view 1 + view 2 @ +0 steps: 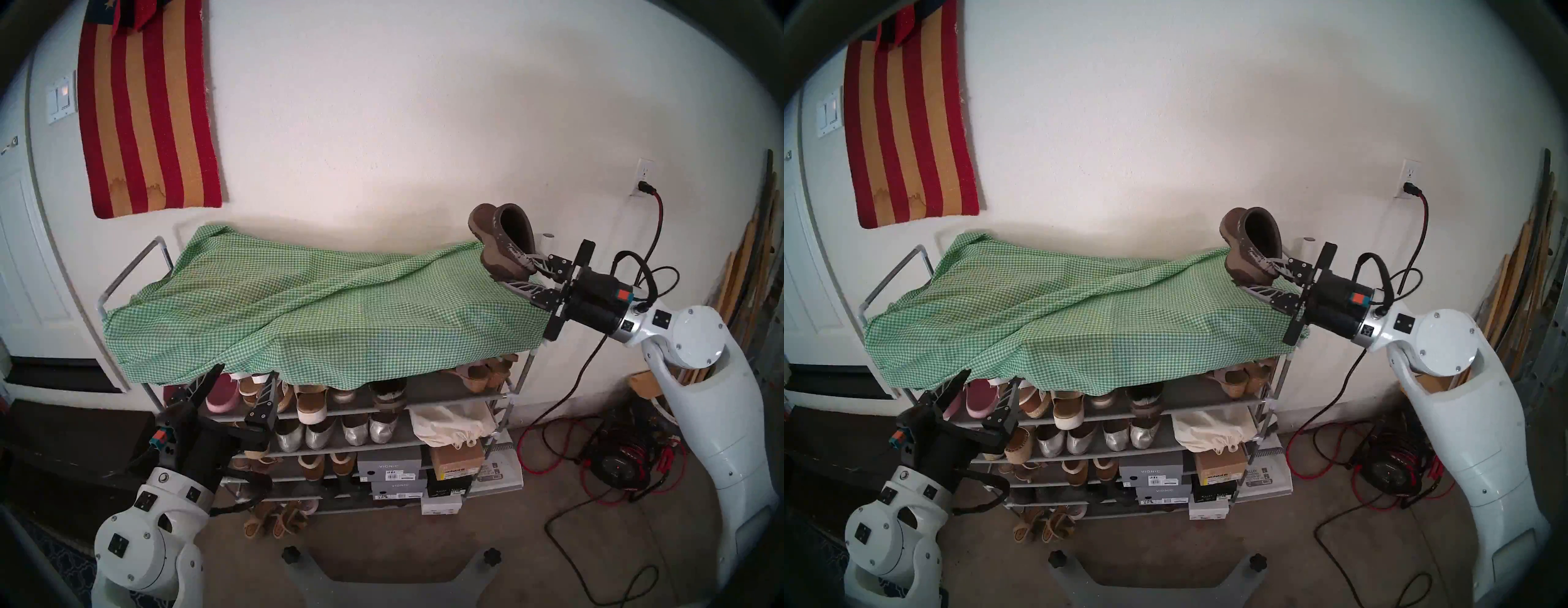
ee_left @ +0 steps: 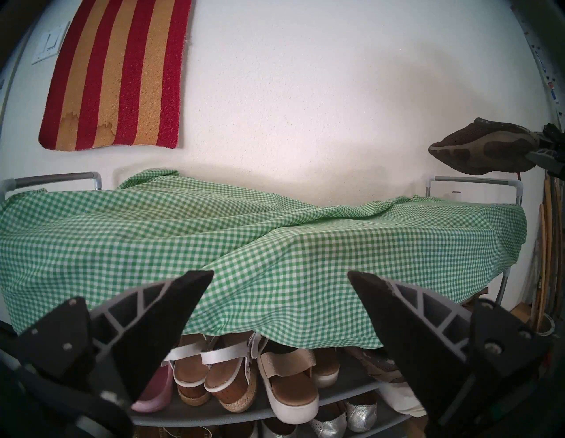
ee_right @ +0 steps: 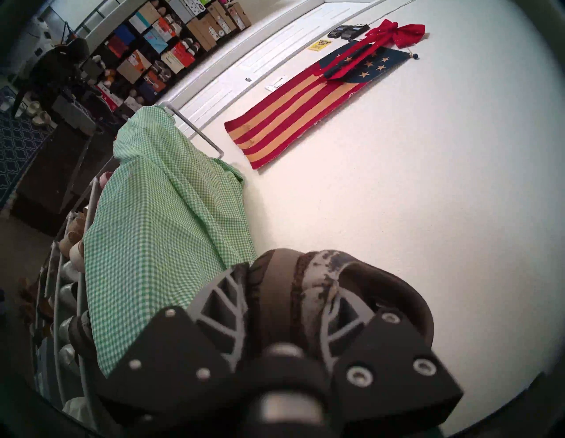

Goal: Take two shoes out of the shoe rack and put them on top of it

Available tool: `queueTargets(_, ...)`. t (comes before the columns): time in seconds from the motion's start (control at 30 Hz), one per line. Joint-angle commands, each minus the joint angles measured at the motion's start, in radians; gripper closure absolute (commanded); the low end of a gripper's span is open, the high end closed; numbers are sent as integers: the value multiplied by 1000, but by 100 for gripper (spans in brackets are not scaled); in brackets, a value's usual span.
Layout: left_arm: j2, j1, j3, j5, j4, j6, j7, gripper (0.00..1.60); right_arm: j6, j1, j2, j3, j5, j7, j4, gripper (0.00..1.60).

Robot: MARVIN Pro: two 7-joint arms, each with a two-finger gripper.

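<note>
A dark brown clog (image 1: 505, 237) (image 1: 1250, 242) with a whitish scuffed heel hangs tilted, toe up, above the right end of the shoe rack (image 1: 127, 271). My right gripper (image 1: 519, 274) (image 3: 290, 284) is shut on its heel. Green-white gingham cloth (image 1: 297, 297) covers the rack's top. On the shelf just below the cloth's edge stands another dark brown shoe (image 1: 386, 395) with a whitish heel, partly hidden. My left gripper (image 1: 246, 373) (image 2: 279, 273) is open and holds nothing. It is low at the rack's front left, in front of the pink slip-ons (image 1: 222, 397).
Sandals (image 2: 293, 388), silver flats (image 1: 339, 433), a white cloth bag (image 1: 449, 424) and shoe boxes (image 1: 390, 469) fill the lower shelves. The wall stands close behind the rack, with a striped hanging (image 1: 148, 106) on it. A red cord and reel (image 1: 615, 463) lie on the floor at right.
</note>
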Motion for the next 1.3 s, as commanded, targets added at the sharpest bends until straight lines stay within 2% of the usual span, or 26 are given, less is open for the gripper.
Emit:
queueTargets(0.0, 0, 0, -1, 0, 0, 0, 0, 0, 0, 104, -51, -90, -56, -16, 33, 160)
queueTargets(0.27, 0, 0, -1, 0, 0, 0, 0, 0, 12, 184, -114, -168, -145, -28, 124, 160)
queueTargets(0.3, 0, 0, -1, 0, 0, 0, 0, 0, 17, 212, -123, -183, -157, -27, 144, 160)
queueTargets(0.33, 0, 0, -1, 0, 0, 0, 0, 0, 15, 202, -130, -180, -166, -32, 148, 160)
queueTargets(0.73, 0, 0, -1, 0, 0, 1, 0, 0, 19, 327, -231, -250, -292, -47, 294, 160)
queueTargets(0.87, 0, 0, -1, 0, 0, 1, 0, 0, 8, 362, -261, -269, -332, -40, 338, 160)
queueTargets(0.9, 0, 0, -1, 0, 0, 1, 0, 0, 5, 395, -268, -286, -341, -29, 362, 160)
queueTargets(0.93, 0, 0, -1, 0, 0, 1, 0, 0, -3, 384, -276, -278, -350, -28, 362, 160)
queueTargets(1.03, 0, 0, -1, 0, 0, 1, 0, 0, -20, 419, -287, -290, -366, -2, 390, 160)
queueTargets(1.07, 0, 0, -1, 0, 0, 1, 0, 0, -30, 431, -291, -293, -374, 8, 401, 139)
queueTargets(1.13, 0, 0, -1, 0, 0, 1, 0, 0, -46, 453, -298, -299, -383, 29, 420, 40)
queueTargets(1.17, 0, 0, -1, 0, 0, 1, 0, 0, -54, 464, -302, -300, -382, 43, 428, 0)
queueTargets(1.27, 0, 0, -1, 0, 0, 2, 1, 0, -89, 505, -314, -302, -386, 92, 468, 0)
